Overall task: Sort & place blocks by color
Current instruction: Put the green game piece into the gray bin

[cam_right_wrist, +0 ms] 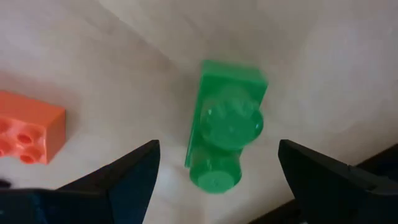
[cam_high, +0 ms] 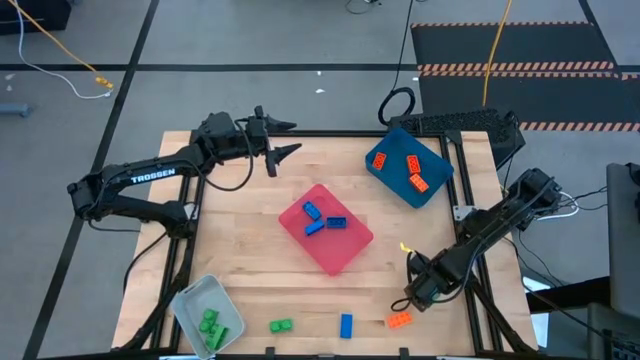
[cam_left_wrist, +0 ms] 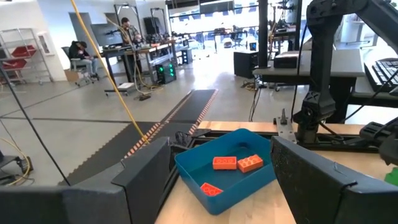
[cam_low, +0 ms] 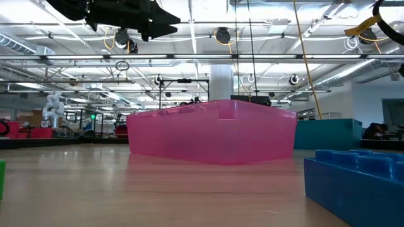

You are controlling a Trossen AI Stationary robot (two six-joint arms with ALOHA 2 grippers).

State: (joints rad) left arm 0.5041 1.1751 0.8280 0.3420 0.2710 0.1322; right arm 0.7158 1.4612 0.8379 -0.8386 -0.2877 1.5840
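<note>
The room beyond is an open workshop with a grey floor (cam_high: 250, 40), a black mat edged in orange stripes (cam_high: 510, 45), ceiling trusses with lamps (cam_low: 265, 44), and two people at far desks (cam_left_wrist: 84, 53). The pale wooden tabletop (cam_high: 250, 230) carries three trays. A pink-red tray (cam_high: 345, 252) lies at its centre, a dark blue tray (cam_high: 400, 143) at the far right corner and a pale grey tray (cam_high: 192, 296) at the near left corner. My left arm (cam_high: 140, 185) reaches along the far left edge. My left pincer (cam_high: 292, 138) is raised above the tabletop, spread and holding nothing, and faces the dark blue tray. My right arm (cam_high: 500, 215) slopes down to the near right edge. My right pincer (cam_right_wrist: 217, 155) is spread wide, pointing down over a green block (cam_right_wrist: 225, 124). Its fingers (cam_right_wrist: 134, 168) stand on either side of the block, clear of it. The pink-red tray holds three blue blocks (cam_high: 337, 222). The dark blue tray holds three orange blocks (cam_left_wrist: 224, 163). The grey tray holds green blocks (cam_high: 210, 320). Loose along the near edge lie a second green block (cam_high: 281, 325), a blue block (cam_high: 346, 325) and an orange block (cam_high: 399, 320), the last just beside my right pincer.
</note>
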